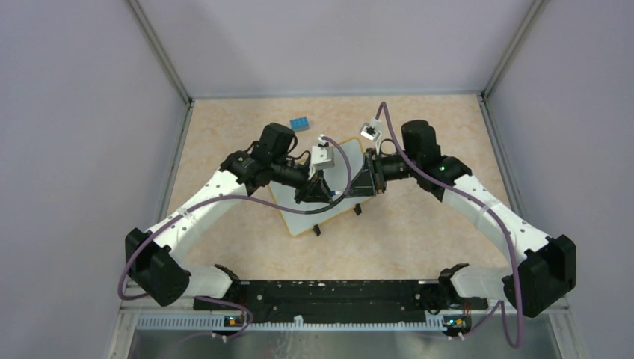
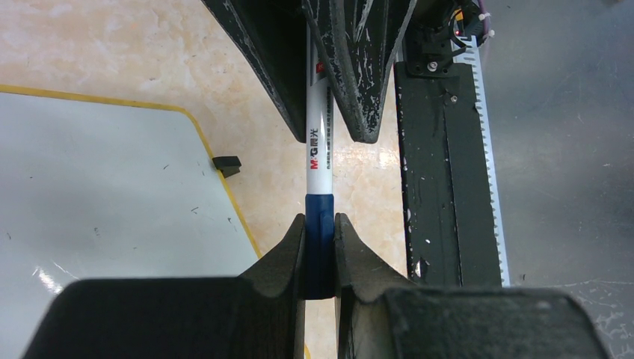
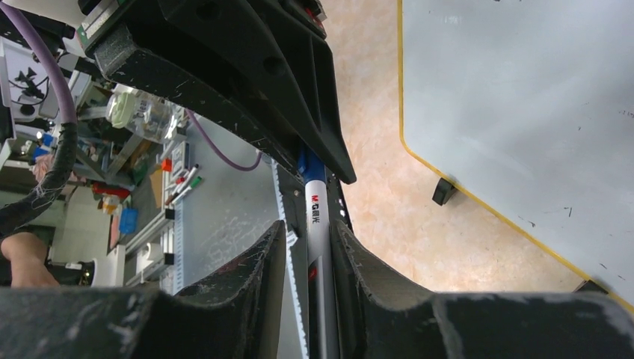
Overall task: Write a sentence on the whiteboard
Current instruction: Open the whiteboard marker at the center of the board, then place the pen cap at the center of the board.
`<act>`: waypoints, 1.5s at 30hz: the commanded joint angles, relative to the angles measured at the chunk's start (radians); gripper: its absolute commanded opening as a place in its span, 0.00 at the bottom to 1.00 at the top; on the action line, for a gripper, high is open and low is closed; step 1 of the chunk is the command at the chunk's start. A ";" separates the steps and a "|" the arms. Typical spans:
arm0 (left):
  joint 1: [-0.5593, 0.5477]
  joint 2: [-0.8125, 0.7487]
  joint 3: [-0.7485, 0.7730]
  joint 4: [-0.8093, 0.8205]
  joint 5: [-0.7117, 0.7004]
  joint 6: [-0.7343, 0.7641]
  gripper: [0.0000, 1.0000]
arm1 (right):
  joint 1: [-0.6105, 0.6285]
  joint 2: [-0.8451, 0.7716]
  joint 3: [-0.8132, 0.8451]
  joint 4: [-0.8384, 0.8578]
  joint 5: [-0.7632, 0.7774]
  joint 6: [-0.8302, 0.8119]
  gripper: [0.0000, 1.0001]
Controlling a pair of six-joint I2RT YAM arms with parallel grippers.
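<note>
The whiteboard (image 1: pixel 299 213) lies flat at the table's middle, white with a yellow rim; it also shows in the left wrist view (image 2: pixel 97 194) and the right wrist view (image 3: pixel 523 97). No blue sentence shows on its visible parts, only small specks. Both grippers meet above it. My left gripper (image 2: pixel 320 232) is shut on the dark blue cap of a white marker (image 2: pixel 318 142). My right gripper (image 3: pixel 308 235) is around the marker's barrel (image 3: pixel 320 224): one finger touches it, and a gap shows at the other finger.
A blue brick (image 1: pixel 300 123) lies at the back behind the left arm. Two black clip feet (image 1: pixel 318 230) (image 1: pixel 356 210) stick out of the board's near edge. A black rail with a white toothed strip (image 1: pixel 329 292) runs along the table's near edge. Grey walls enclose the table.
</note>
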State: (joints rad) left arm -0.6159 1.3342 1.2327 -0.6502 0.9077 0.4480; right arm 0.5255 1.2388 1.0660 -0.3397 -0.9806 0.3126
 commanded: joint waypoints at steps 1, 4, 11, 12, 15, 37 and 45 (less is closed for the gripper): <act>0.000 -0.010 0.006 0.048 0.014 0.011 0.00 | 0.018 -0.011 0.037 0.016 -0.006 -0.010 0.29; 0.000 -0.016 -0.003 0.056 0.013 0.004 0.00 | 0.018 -0.011 0.037 0.029 -0.008 0.000 0.29; 0.000 -0.006 0.005 0.058 0.043 -0.003 0.00 | 0.018 -0.004 0.039 0.053 -0.018 0.017 0.13; 0.001 -0.005 0.003 0.057 0.045 -0.003 0.00 | 0.018 -0.004 0.039 0.053 -0.017 0.018 0.08; 0.001 -0.015 -0.012 0.057 0.033 0.006 0.00 | 0.016 -0.004 0.044 0.043 -0.012 0.013 0.00; 0.025 -0.045 -0.085 -0.167 -0.153 0.163 0.00 | -0.250 -0.014 0.208 -0.343 -0.074 -0.266 0.00; -0.059 0.026 -0.124 0.001 -0.068 0.105 0.00 | -0.421 -0.023 0.178 -0.254 -0.081 -0.214 0.00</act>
State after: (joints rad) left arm -0.6128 1.3163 1.1378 -0.7788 0.8146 0.5999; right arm 0.1955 1.2461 1.2392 -0.6804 -1.0431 0.0631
